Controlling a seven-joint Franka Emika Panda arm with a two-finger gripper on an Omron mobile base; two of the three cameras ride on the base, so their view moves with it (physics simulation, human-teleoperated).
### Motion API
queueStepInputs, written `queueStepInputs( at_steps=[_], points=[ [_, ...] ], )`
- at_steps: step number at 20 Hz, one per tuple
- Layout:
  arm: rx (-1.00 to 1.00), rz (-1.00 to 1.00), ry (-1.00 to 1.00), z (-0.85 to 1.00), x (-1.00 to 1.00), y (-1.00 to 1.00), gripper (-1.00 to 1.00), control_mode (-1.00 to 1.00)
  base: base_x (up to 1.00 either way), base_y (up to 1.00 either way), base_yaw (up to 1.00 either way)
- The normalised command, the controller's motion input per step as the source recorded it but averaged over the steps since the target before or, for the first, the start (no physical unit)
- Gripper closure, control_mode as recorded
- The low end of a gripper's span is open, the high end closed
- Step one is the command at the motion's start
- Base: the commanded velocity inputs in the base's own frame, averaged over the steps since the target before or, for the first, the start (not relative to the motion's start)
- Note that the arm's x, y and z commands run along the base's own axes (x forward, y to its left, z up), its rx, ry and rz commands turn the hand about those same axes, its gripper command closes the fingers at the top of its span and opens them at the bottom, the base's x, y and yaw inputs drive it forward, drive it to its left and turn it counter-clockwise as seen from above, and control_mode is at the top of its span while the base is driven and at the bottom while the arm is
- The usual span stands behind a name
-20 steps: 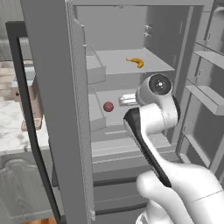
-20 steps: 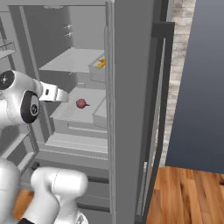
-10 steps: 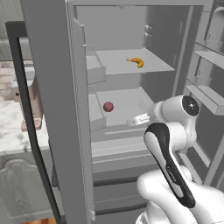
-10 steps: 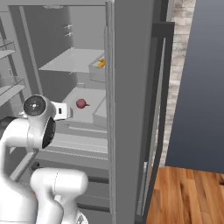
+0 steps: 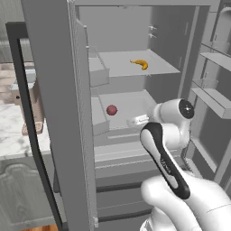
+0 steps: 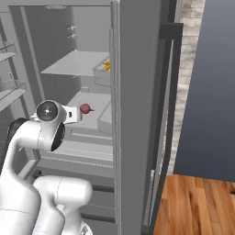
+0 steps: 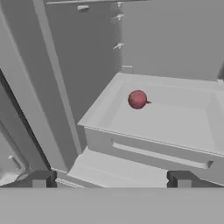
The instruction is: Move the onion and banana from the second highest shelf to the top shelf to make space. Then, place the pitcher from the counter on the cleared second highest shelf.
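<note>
Smooth grey second highest shelf (image 7: 175,122), round maroon onion (image 7: 137,99), curved banana (image 5: 139,63)

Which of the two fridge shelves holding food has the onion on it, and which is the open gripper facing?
The second highest shelf, the lower one, holds the onion; the gripper faces it. The top shelf above carries the banana instead.

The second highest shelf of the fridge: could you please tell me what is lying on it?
Just the small dark-red round onion lies on the light-grey second highest shelf. The white arm covers that shelf's right front corner, so anything there cannot be seen.
</note>
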Motion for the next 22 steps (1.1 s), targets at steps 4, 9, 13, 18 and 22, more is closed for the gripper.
queueStepInputs(
  at_steps=[4,9,13,18,22],
  points=[
    [-0.01,-0.05,0.08,-0.12,0.64,0.00,-1.00,-1.00,0.00,0.00,0.00],
    [0.00,-0.02,0.15,-0.13,0.58,0.03,-1.00,-1.00,0.00,0.00,0.00],
    [0.00,0.00,0.12,-0.11,0.47,0.14,-1.00,-1.00,0.00,0.00,0.00],
    [-0.02,-0.01,0.02,-0.24,0.35,0.24,-1.00,-1.00,0.00,0.00,0.00],
    [-0.03,-0.04,0.00,-0.36,0.38,0.23,-1.00,-1.00,0.00,0.00,0.00]
  ],
)
